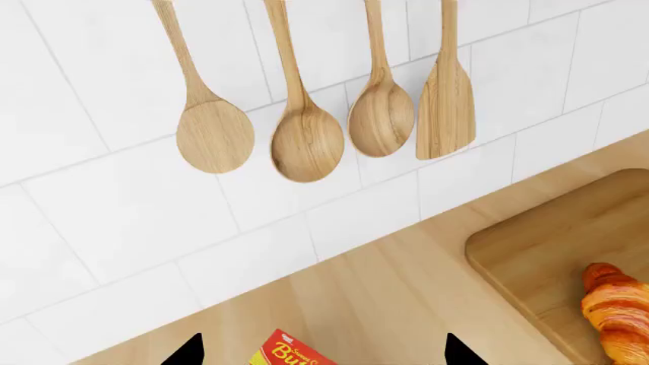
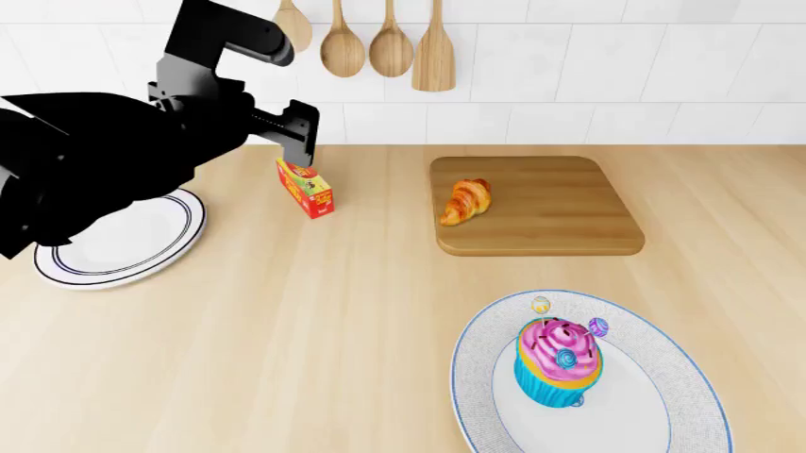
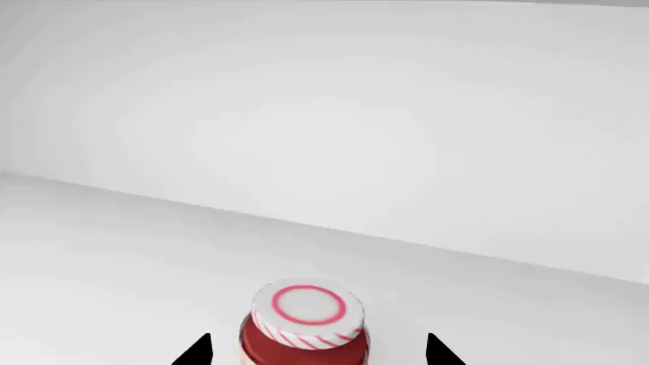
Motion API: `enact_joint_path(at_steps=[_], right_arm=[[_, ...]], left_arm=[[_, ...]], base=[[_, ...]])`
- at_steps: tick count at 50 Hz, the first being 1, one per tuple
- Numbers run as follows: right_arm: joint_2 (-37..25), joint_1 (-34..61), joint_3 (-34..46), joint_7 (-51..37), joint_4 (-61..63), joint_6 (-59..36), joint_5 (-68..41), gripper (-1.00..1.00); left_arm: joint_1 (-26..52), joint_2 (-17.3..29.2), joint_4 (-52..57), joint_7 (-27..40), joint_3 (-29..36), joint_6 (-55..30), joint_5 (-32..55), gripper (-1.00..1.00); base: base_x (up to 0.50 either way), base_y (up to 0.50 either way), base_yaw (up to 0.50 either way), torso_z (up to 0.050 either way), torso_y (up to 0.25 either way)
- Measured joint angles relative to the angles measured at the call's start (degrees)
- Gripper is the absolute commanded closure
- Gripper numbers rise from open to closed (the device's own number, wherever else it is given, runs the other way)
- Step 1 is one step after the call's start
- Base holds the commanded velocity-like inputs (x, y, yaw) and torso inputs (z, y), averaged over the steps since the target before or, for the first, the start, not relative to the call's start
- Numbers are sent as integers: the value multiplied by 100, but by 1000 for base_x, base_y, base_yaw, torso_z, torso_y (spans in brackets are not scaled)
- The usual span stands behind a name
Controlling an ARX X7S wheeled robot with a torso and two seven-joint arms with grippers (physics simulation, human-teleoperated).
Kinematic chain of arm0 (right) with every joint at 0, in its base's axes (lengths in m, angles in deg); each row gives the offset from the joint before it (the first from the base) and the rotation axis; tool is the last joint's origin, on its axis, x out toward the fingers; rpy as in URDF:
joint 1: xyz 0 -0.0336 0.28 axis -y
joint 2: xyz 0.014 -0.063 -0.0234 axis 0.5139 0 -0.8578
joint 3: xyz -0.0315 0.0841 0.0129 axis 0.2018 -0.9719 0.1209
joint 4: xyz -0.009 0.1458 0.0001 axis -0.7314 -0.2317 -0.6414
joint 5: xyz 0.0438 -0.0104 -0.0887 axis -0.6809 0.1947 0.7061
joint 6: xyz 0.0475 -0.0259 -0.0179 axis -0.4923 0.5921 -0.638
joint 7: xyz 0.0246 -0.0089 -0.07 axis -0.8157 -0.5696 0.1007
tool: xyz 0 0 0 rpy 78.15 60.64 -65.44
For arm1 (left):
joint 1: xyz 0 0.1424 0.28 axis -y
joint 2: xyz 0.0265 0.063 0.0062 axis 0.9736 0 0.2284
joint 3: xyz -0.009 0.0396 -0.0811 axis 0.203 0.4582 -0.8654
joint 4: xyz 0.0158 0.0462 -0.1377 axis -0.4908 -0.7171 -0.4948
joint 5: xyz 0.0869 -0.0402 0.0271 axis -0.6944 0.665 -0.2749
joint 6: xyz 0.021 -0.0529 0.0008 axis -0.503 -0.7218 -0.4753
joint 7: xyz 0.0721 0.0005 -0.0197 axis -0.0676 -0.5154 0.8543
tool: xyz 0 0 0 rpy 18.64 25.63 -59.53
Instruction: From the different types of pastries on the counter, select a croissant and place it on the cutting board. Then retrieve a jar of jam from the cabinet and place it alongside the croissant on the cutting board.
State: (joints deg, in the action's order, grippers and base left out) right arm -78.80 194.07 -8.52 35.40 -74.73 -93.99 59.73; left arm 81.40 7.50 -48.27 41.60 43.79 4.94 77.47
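Note:
The golden-brown croissant (image 2: 466,201) (image 1: 616,312) lies on the left part of the wooden cutting board (image 2: 554,203) (image 1: 548,243). A jar of jam (image 3: 306,323) with dark red contents and a pale red-striped lid stands on a white cabinet shelf. It sits between the fingers of my right gripper (image 3: 319,351), which is open with a gap on each side. The right gripper is out of the head view. My left gripper (image 2: 300,142) (image 1: 324,353) hangs open above the counter (image 2: 315,311), left of the board, holding nothing.
A red and yellow box (image 2: 306,189) (image 1: 289,353) stands just below the left gripper. The pink-frosted cupcake (image 2: 558,363) sits on a blue-rimmed plate (image 2: 469,377) at the front right. Another plate (image 2: 139,236) lies at the left. Wooden spoons (image 2: 377,42) hang on the tiled wall.

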Motion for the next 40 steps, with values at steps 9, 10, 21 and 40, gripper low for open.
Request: enact_joint_path(at_steps=[9,10,21,40], right_arm=[[21,0,26,-59,-354,214,17,-100],[22,0,27,-68,-395,236,8,-100],[-40,1,-46,-192,-621,441,-374,-100],[-73,1,-134,-557,-985,824,-810,-100]], left_arm=[[-12,17,2,-6,-4,-7,-11,-100],[-13,18,1,-8,-4,-7,-12,-100],[-45,22,-7,-24,-7,-3,-28,-100],[-101,52,19,-33,-9,-9,-48,-100]], base=[[0,0,0,0,0],[0,0,0,0,0],[1,0,1,0,0],[2,1,2,-1,0]])
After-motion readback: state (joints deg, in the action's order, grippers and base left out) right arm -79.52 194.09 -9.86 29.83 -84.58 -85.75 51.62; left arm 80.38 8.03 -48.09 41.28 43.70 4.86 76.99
